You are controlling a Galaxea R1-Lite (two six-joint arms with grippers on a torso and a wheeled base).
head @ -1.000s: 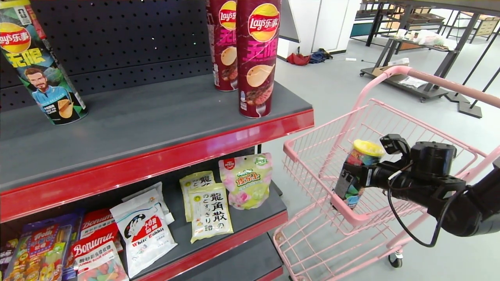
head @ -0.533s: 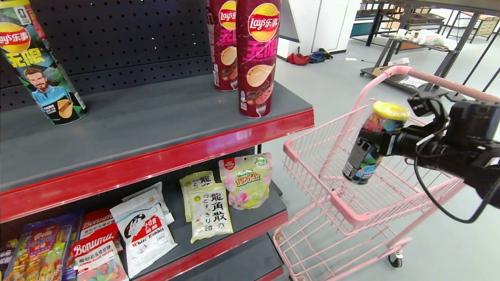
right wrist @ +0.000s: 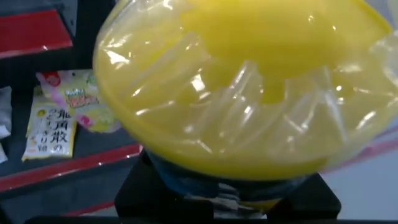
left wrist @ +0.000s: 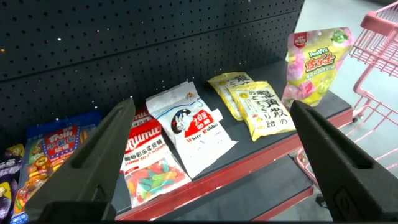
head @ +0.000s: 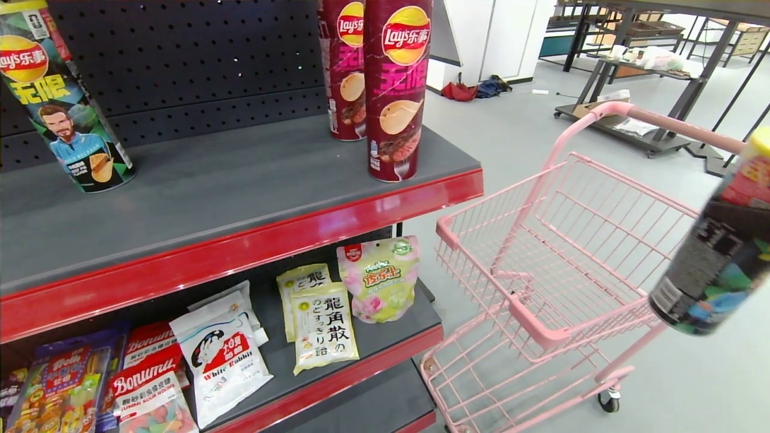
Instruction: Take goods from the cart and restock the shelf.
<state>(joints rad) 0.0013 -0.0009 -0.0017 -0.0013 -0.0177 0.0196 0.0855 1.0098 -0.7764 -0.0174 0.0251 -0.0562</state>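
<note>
My right gripper [right wrist: 227,199] was clamped on the tilted can [head: 716,240] at the frame's right edge, clear of the pink cart [head: 541,337], ready, I judged, to cross to the grey shelf [head: 240,180] at left, while my left gripper [left wrist: 211,106] hung wide open and empty.

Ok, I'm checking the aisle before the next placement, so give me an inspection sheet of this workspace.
Surface: grey upper shelf, red front edge.
Job's things: green can at the shelf's left, two maroon cans at its right; chip can held in the air near the pink cart.
Clutter: snack bags lying on the lower shelf.
Grippers: left gripper open, holding nothing, facing the lower shelf; right gripper shut on the chip can.
Cables: nothing seen.
Surroundings: racks and tables behind; red and blue bundles on the floor.
</note>
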